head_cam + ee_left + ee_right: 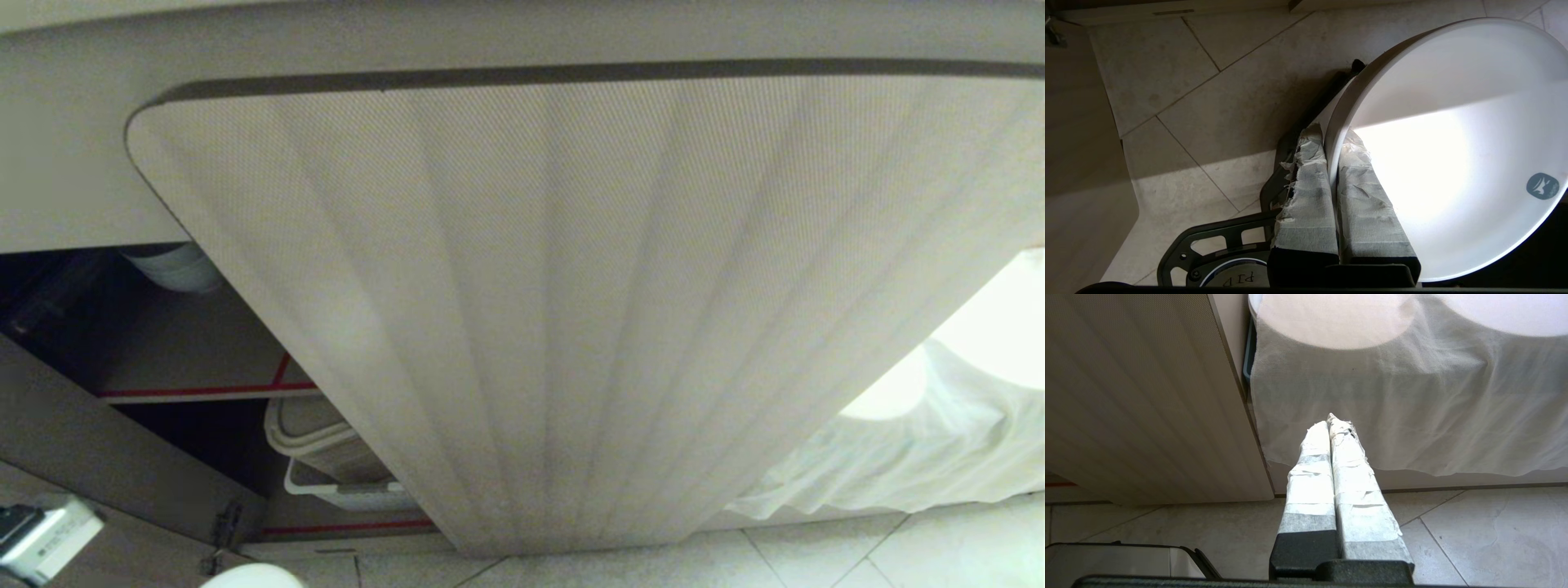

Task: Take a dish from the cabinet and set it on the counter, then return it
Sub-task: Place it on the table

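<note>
The dish [1453, 155] is a white round bowl with a small grey-blue sticker inside. My left gripper [1332, 136] is shut on its rim, one taped finger inside and one outside, holding it tilted above the tiled floor. A sliver of the dish [249, 578] peeks in at the bottom edge of the head view, in front of the open cabinet [204, 390]. The ribbed cabinet door [531, 310] fills most of that view. The counter's thick edge [490, 33] runs along the top. My right gripper [1329, 424] is shut and empty, hanging low beside the door.
A stack of white bowls [175, 268] sits on the upper shelf. A white basket [343, 490] stands on the lower one. A white cloth-draped surface [1392, 408] hangs to the right of the door. Beige floor tiles [1208, 102] lie below.
</note>
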{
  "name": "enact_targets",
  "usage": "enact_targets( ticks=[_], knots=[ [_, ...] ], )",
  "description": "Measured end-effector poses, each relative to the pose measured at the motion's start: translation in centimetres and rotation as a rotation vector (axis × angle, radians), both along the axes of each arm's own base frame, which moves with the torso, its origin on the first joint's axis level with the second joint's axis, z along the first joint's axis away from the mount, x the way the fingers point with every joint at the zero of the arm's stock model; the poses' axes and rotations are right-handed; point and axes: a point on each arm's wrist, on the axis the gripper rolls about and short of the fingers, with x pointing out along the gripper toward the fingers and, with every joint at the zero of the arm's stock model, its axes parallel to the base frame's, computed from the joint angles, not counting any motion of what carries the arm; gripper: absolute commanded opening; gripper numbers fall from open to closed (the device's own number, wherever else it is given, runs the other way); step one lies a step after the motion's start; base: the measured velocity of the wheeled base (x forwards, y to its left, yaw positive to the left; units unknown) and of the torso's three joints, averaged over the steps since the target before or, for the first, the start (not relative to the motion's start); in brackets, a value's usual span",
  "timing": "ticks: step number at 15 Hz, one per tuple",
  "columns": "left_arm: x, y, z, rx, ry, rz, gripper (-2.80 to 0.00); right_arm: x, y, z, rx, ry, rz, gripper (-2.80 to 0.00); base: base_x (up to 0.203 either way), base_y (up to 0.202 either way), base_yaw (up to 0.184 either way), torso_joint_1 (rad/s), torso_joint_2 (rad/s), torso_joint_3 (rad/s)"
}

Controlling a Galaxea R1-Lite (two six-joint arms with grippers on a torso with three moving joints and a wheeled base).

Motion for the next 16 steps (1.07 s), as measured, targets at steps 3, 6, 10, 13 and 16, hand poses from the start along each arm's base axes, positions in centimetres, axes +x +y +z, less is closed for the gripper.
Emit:
enact_targets(
  ticks=[3,6,10,13,16],
  knots=[
    [-0.09,-0.09,-0.07,0.002,0.007,-0.019,-2.80,0.00,0.00,0.00,0.001,0.000,0.000,-2.80,0.000,0.000,0.000,0.000,0.00,0.000],
    [-0.15,-0.15,-0.14,0.003,0.010,-0.033,-2.80,0.00,0.00,0.00,-0.001,0.000,0.000,-2.80,0.000,0.000,0.000,0.026,-0.11,-0.077],
    [-0.23,-0.12,-0.44,0.007,0.019,-0.033,-2.80,0.00,0.00,0.00,-0.001,0.000,0.001,-2.80,0.000,0.000,0.000,0.111,-0.32,-0.281],
    [-0.33,-0.08,-0.52,0.007,0.020,-0.032,-2.80,0.00,0.00,0.02,-0.001,-0.002,0.000,-2.80,0.000,0.000,0.000,0.174,-0.54,-0.288],
    [-0.36,-0.08,-0.54,0.007,0.019,-0.033,-2.80,0.00,0.00,0.02,0.000,-0.002,0.000,-2.80,0.000,0.000,0.000,0.184,-0.47,-0.285]
  ],
)
